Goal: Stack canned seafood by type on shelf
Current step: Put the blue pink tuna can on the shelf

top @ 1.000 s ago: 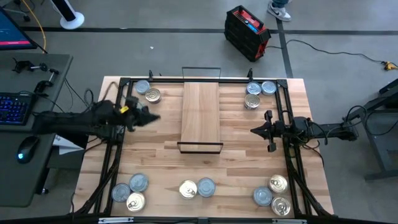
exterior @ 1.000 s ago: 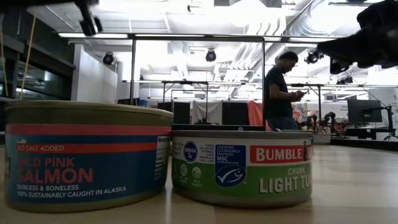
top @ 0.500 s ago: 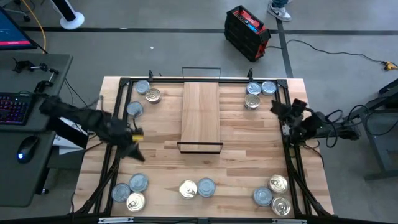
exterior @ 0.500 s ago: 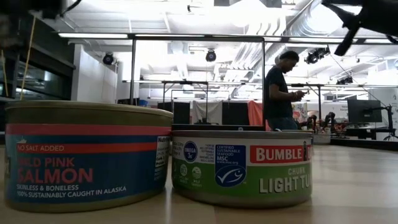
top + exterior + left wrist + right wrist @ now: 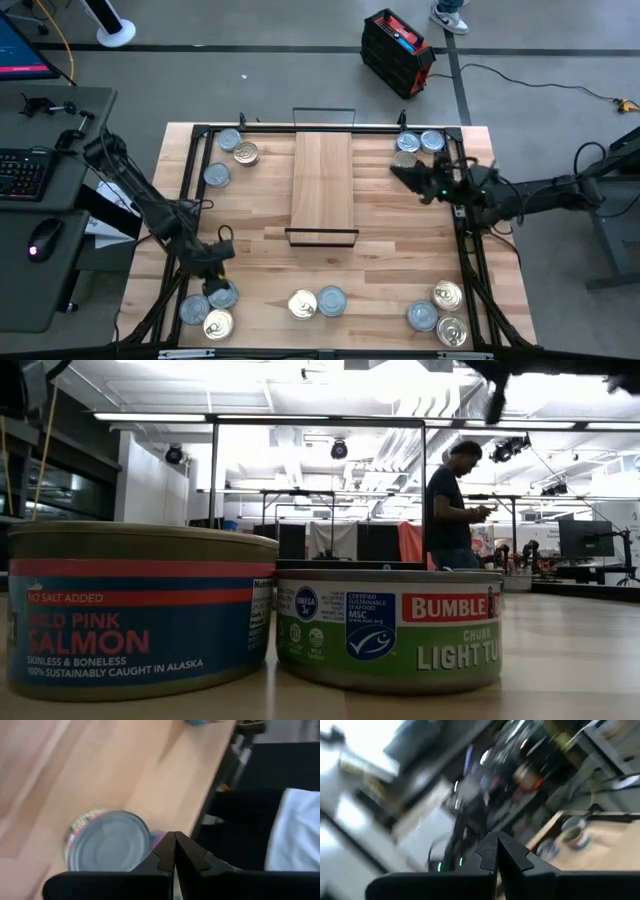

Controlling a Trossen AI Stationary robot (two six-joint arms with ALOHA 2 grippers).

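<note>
A: Where do the tins lie around the shelf point(image 5: 323, 182)?

B: Taking the shelf as the middle of the dial, it is bare. Canned seafood point(image 5: 240, 148) sits in groups: three tins at ten o'clock, three at two o'clock, three at seven o'clock, a pair at six o'clock, and three at five o'clock. Pale gold ring-pull lids and pale blue-grey tops are mixed in every group. None is stacked yet.

A: And the arms?

B: The left gripper point(image 5: 218, 275) hangs low over the seven o'clock group, just above a grey-topped tin point(image 5: 107, 847). Its fingers are pressed together and hold nothing. The right gripper point(image 5: 400, 171) is high in the air near the two o'clock group, well above the tins there, also closed and empty.

A: What worries you?

B: With the fingers together, a descent would land on a lid or shove the tin instead of straddling it. That tin lies near the table edge point(image 5: 207, 810), so I think a push could send it off. These tins are flat and low, so a shallow grip may slip. The mixed lids also invite the wrong type landing on a stack.
</note>
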